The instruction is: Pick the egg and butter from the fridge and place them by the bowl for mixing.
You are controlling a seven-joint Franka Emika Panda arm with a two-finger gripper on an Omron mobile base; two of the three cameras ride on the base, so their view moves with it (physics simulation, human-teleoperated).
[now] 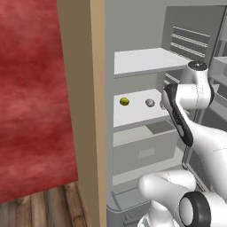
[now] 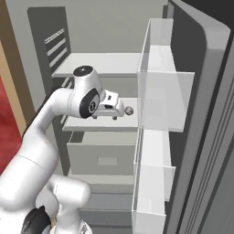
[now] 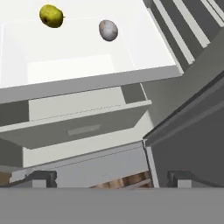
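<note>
The fridge (image 1: 146, 40) stands open inside a tan wooden surround (image 1: 88, 111), with a red wall (image 1: 31, 88) to the left of it. In the left base view, the white middle shelf (image 1: 133, 116) carries two small round items, going left to right: a yellow-green apple (image 1: 124, 101), then a pale greyish egg (image 1: 150, 103), well apart from each other. The hand view shows the same pair near the back of that shelf: the yellow-green apple (image 3: 51, 15) and the egg (image 3: 108, 30). Below the shelf sits a grey drawer (image 1: 144, 153), partly open.

The white arm (image 1: 190, 93) reaches into the fridge at middle-shelf height. In the right base view the gripper (image 2: 114, 114) hangs just beside the egg (image 2: 129, 110), without touching it. The jaws are spread to their full width and hold nothing. In the hand view the two dark fingertips (image 3: 41, 177) stand far apart at the bottom, below the drawer front.

To the right, the open fridge door (image 2: 201, 114) carries clear racks (image 2: 160, 91) on its inner face.
</note>
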